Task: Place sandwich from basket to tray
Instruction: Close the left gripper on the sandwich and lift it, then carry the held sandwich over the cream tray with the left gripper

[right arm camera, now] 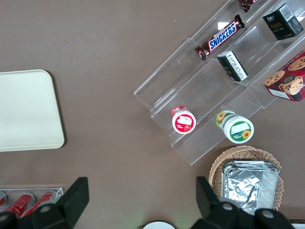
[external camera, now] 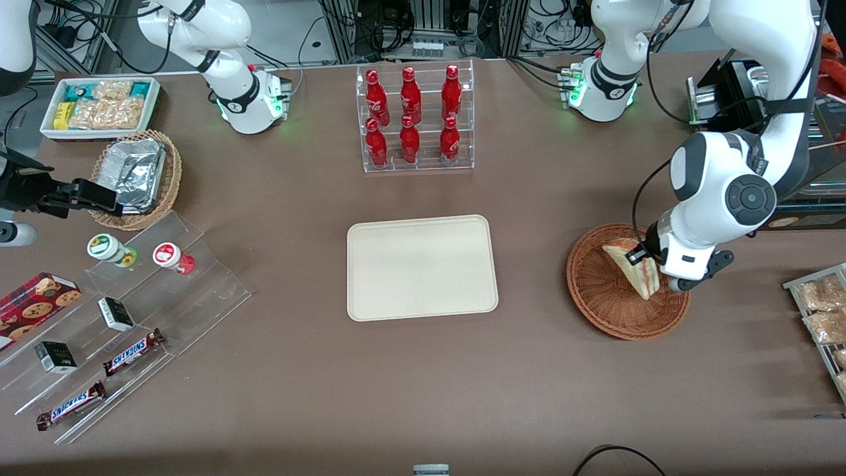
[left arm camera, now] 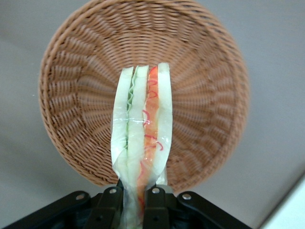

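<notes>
Pinching the sandwich (left arm camera: 141, 138) over the basket (external camera: 598, 291), the gripper (left arm camera: 138, 198) hung well apart from the tray (external camera: 421, 266), which lay toward the parked arm's end of the table.

White rounded arm (external camera: 720, 192), grey joint cap, black cable, black tool (left arm camera: 136, 205)

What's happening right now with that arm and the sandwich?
Pincer shut on sandwich, above basket. Sandwich looks lifted off the weave. Tray bare, nothing between basket and tray.

brown table (external camera: 297, 396), tray (external camera: 422, 266), basket (external camera: 598, 291)
</notes>
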